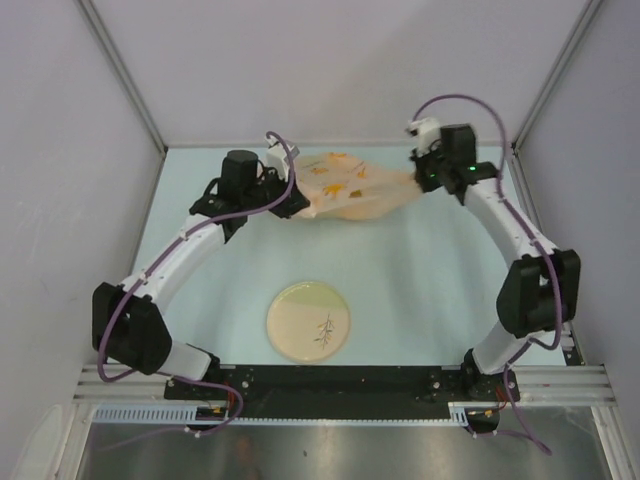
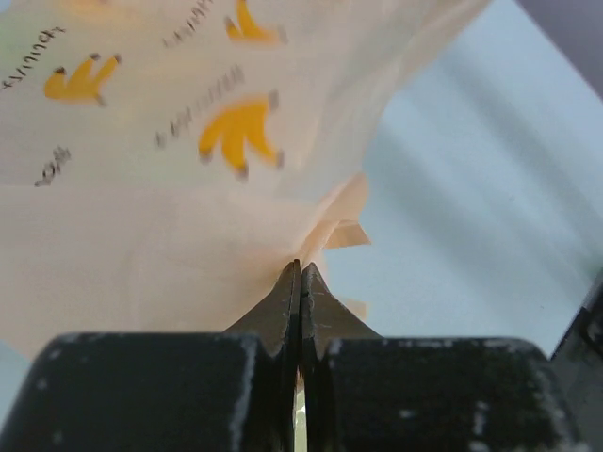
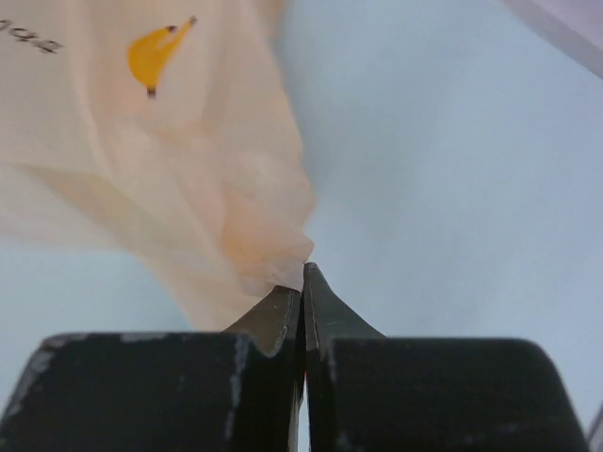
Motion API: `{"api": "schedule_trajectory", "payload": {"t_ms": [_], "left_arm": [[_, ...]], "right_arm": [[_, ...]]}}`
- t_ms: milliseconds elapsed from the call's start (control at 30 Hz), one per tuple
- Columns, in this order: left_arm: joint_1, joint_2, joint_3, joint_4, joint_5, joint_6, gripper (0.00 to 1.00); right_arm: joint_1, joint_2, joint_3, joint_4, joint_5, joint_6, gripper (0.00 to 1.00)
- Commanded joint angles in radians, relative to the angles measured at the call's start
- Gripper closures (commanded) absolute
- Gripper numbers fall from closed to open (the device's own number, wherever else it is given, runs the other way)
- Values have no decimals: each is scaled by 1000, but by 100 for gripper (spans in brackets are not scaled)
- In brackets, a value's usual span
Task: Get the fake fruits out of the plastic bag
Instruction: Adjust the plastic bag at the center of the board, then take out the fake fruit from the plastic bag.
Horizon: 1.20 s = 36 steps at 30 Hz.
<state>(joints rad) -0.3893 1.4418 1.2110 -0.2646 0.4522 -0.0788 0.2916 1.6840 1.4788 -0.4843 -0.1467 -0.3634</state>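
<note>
Peach bag [image 1: 350, 190], one; pincers [image 2: 301, 270] [image 3: 303, 275], two

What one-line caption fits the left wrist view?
Left hand shut, pinching a gathered edge of the banana-printed plastic bag.

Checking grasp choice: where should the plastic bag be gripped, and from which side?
At its two gathered end corners, one gripper from each side: the plastic bag bunches there into thin folds that narrow jaws can pinch, as the left gripper and right gripper do.
</note>
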Motion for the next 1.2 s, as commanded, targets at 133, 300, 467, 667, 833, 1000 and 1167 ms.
{"api": "schedule_trajectory", "payload": {"t_ms": [133, 300, 467, 667, 833, 1000, 1167], "left_arm": [[-83, -146, -11, 47, 206, 27, 100], [-108, -90, 11, 73, 181, 21, 100], [-108, -78, 32, 100, 163, -25, 100], [-108, -109, 16, 93, 151, -32, 100], [-108, -135, 7, 87, 148, -30, 100], [-108, -167, 2, 62, 146, -12, 100], [-106, -169, -2, 68, 140, -15, 100]], "right_arm": [[-170, -248, -101, 41, -117, 278, 100], [-113, -273, -132, 58, -177, 227, 48], [79, -391, -118, 50, -166, 22, 21], [273, -423, -129, 56, -142, -29, 23], [291, -383, -135, 75, -166, -66, 48], [251, -291, -135, 39, -149, -51, 72], [238, -192, -135, 35, -77, -94, 82]]}}
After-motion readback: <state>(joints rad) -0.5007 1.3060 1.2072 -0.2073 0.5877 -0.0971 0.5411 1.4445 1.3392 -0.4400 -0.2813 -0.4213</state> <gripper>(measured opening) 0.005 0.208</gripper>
